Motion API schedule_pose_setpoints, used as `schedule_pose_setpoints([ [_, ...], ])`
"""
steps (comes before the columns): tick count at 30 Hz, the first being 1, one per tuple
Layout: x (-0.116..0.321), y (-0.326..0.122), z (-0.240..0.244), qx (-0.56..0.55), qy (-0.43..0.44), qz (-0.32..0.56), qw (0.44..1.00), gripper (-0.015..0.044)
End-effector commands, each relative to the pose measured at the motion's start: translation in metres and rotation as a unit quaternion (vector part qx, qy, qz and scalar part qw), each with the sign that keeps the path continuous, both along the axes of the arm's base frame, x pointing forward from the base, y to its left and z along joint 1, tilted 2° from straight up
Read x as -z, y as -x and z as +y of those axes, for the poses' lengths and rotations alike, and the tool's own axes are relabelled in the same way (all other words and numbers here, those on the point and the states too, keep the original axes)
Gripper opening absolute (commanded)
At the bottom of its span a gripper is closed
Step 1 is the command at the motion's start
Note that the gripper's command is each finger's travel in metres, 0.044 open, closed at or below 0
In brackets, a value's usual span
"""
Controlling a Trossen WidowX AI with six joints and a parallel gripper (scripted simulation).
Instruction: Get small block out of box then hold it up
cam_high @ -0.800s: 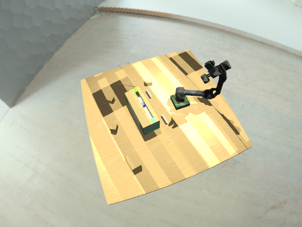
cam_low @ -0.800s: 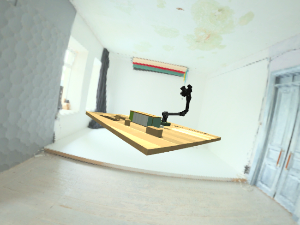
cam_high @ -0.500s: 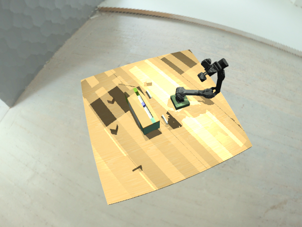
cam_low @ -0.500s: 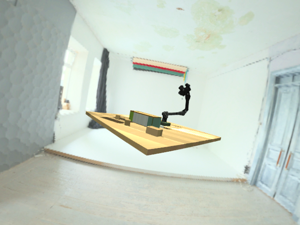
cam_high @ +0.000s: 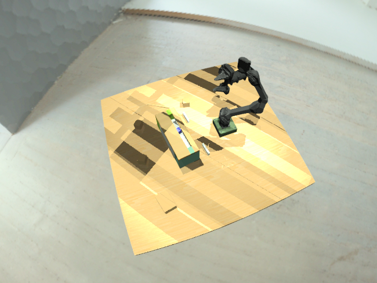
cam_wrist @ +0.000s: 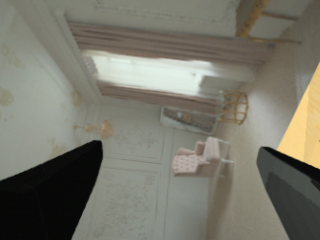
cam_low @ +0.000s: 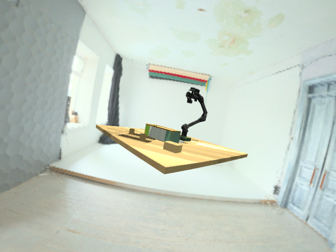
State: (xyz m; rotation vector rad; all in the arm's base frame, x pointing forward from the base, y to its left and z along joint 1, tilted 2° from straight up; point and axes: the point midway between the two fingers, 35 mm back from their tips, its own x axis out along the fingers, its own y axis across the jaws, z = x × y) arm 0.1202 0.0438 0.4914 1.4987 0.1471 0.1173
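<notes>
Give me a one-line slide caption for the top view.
Arm raised with its open, empty gripper high above the table; the small block sits on the shelf inside the box.

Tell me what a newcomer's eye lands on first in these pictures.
First, the black arm rearing high over the far corner of the table, its gripper open and empty, nowhere near the work. Next, the long box lying mid-table, one end lime green, the other teal, with a small blue block visible about halfway along inside it. The wrist view shows only the room between two dark fingers.
</notes>
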Motion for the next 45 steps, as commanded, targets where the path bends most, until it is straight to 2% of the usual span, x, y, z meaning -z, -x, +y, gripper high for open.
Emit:
schedule_pose_setpoints([
  [1,0.03,-0.053,-0.04,0.02,-0.03,0.096,0.995,0.04],
  [6,0.071,-0.1,-0.072,0.03,-0.049,0.198,0.979,0.04],
  [9,0.097,-0.125,-0.089,0.036,-0.024,0.24,0.97,0.04],
  [16,0.177,-0.164,-0.119,0.027,-0.035,0.399,0.916,0.04],
  [22,0.264,-0.179,-0.138,-0.01,-0.033,0.555,0.831,0.04],
  [28,0.343,-0.172,-0.143,-0.068,-0.043,0.694,0.715,0.04],
  [30,0.35,-0.17,-0.143,-0.075,-0.045,0.708,0.701,0.04],
  [45,0.359,-0.171,-0.143,-0.075,-0.045,0.708,0.701,0.04],
])
